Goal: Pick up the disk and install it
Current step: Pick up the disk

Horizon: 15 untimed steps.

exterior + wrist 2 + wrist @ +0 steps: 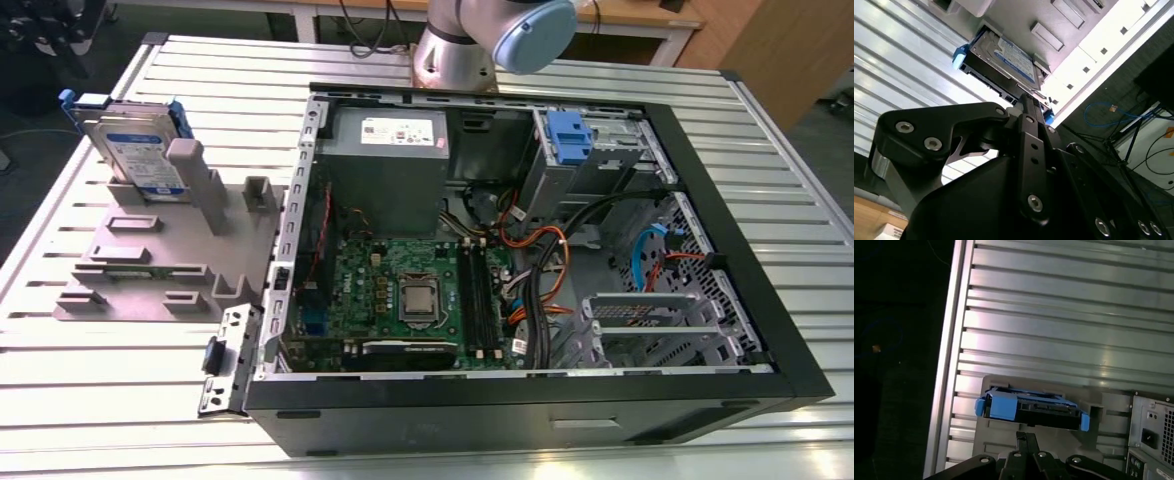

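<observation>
The disk (134, 150) stands on edge in a grey holder (147, 265) on the slatted table, at the exterior view's left. It is silver with a white-and-blue label and blue side rails. In the first wrist view the disk (1031, 407) lies just beyond my gripper (1026, 436), edge-on with blue rails at both ends. In the second wrist view the gripper (1026, 100) points at the disk (1004, 57), whose label faces the camera. The fingers are shut together, hold nothing, and stay apart from the disk.
An open computer case (747, 250) lies on the table at the exterior view's right, with motherboard (414, 290), cables, a grey power supply (387, 140) and a drive bay with a blue clip (570, 135). The arm (494, 40) rises behind the case.
</observation>
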Each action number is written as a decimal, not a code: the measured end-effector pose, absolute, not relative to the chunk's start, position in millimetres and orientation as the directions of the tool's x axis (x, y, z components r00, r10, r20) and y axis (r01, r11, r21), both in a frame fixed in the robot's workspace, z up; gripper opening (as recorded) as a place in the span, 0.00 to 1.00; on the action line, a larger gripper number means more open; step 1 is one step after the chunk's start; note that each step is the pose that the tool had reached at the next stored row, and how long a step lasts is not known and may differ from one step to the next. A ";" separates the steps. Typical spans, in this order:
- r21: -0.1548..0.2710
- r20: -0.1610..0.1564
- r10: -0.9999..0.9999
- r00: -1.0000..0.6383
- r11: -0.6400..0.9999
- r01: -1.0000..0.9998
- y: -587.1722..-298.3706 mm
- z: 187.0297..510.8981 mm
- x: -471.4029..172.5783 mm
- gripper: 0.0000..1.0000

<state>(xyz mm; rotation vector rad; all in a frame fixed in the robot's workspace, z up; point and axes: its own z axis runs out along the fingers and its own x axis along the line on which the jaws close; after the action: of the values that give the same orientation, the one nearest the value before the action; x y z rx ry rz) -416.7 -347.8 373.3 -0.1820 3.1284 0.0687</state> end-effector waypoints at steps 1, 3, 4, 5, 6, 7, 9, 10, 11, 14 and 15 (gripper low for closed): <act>0.043 -0.010 -0.128 -0.992 0.991 -0.128 -347.8 373.3 -416.7 0.11; 0.043 -0.010 -0.153 -0.988 0.987 -0.153 -347.7 373.3 -416.7 0.11; 0.043 -0.010 -0.167 -0.986 0.985 -0.167 -347.8 373.3 -416.7 0.11; 0.043 -0.010 -0.182 -0.983 0.982 -0.182 -347.8 373.3 -416.7 0.11; 0.043 -0.010 -0.198 -0.980 0.979 -0.198 -347.7 373.3 -416.7 0.11; 0.043 -0.010 -0.230 -0.973 0.972 -0.230 -347.7 373.2 -416.7 0.11; 0.043 -0.010 -0.258 -0.966 0.965 -0.259 -347.8 373.3 -416.7 0.11; 0.043 -0.010 -0.272 -0.962 0.961 -0.272 -347.8 373.2 -416.7 0.11; 0.043 -0.010 -0.285 -0.958 0.957 -0.285 -347.7 373.2 -416.7 0.11; 0.043 -0.010 -0.327 -0.945 0.944 -0.327 -347.8 373.1 -416.7 0.11; 0.043 -0.010 -0.340 -0.940 0.939 -0.340 -347.8 373.1 -416.7 0.11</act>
<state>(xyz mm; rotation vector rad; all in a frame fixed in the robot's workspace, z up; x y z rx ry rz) -416.7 -347.8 373.1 -0.5426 3.0915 0.0696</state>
